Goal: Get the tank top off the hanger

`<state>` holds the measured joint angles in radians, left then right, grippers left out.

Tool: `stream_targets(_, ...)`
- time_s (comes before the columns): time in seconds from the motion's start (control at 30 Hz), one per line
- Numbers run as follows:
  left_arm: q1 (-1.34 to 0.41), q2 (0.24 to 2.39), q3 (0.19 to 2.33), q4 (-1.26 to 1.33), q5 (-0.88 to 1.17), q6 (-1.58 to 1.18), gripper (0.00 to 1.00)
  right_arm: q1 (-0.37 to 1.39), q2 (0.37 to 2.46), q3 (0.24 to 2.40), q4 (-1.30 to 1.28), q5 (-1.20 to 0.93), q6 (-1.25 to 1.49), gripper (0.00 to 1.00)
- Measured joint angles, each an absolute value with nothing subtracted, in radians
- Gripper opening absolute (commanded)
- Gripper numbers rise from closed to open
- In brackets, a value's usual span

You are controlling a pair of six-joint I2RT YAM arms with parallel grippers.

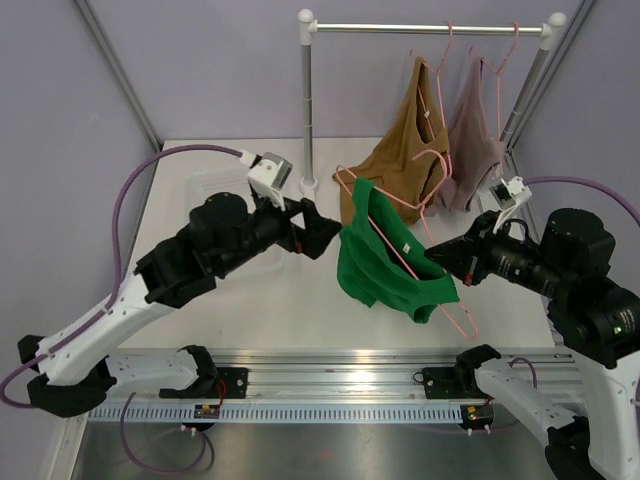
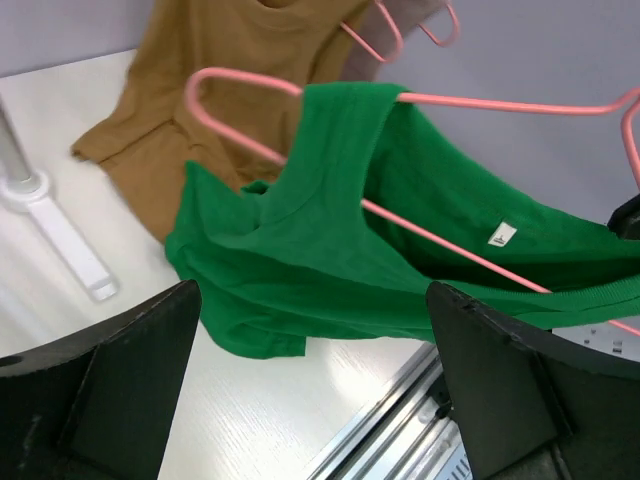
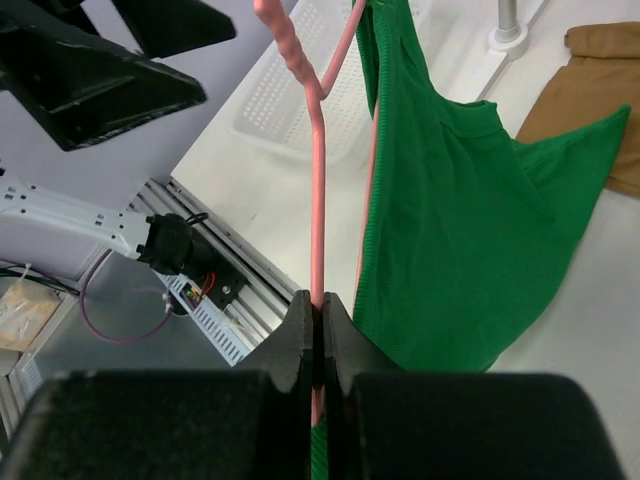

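My right pincer (image 3: pixel 318 302) is pressed shut on the pink hanger (image 3: pixel 318 180), holding it above the table (image 1: pixel 250 310). The green tank top (image 1: pixel 380 265) hangs threaded on it. My left pincer (image 1: pixel 322 232), spread wide, waits just beside the cloth, gripping nothing. I judge the whole pull-off is yet to do.

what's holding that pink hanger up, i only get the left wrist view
Observer: The right claw is shut on the wire of the pink hanger.
Operator: where's my claw relative to the green top
Observer: In the top view the left claw is open, right beside the edge of the green tank top; I cannot tell if they touch.
Operator: anything on the rail
Observer: A mauve top hangs from the rail, next to a brown top.
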<state>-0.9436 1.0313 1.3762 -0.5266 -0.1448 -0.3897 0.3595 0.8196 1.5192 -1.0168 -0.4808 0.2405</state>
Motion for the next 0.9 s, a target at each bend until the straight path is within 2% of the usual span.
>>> stream_targets(0.2,-1.137,1.164,1.382,-0.423,-0.329,-0.252,0.93,0.36,0.741,1.496,-1.053,-0.525,0.25,0.0)
stream_targets(0.33,-1.175,1.232,1.382,-0.379,-0.403,-0.185,0.81,0.36,0.725,1.496,-1.073,-0.548,0.252,0.0)
stream_targets(0.47,-1.176,1.262,1.382,-0.344,-0.461,-0.141,0.64,0.36,0.725,1.496,-1.09,-0.564,0.253,0.0)
stream_targets(0.5,-1.176,1.265,1.382,-0.336,-0.471,-0.132,0.53,0.36,0.725,1.495,-1.093,-0.567,0.253,0.0)
stream_targets(0.53,-1.176,1.266,1.382,-0.329,-0.479,-0.126,0.46,0.36,0.725,1.495,-1.096,-0.569,0.253,0.0)
stream_targets(0.7,-1.176,1.277,1.389,-0.302,-0.518,-0.097,0.34,0.36,0.718,1.493,-1.097,-0.57,0.253,0.0)
stream_targets(0.83,-1.176,1.29,1.391,-0.29,-0.544,-0.088,0.02,0.36,0.708,1.489,-1.098,-0.566,0.25,0.0)
stream_targets(0.9,-1.177,1.291,1.391,-0.29,-0.564,-0.088,0.0,0.36,0.707,1.486,-1.097,-0.565,0.245,0.0)
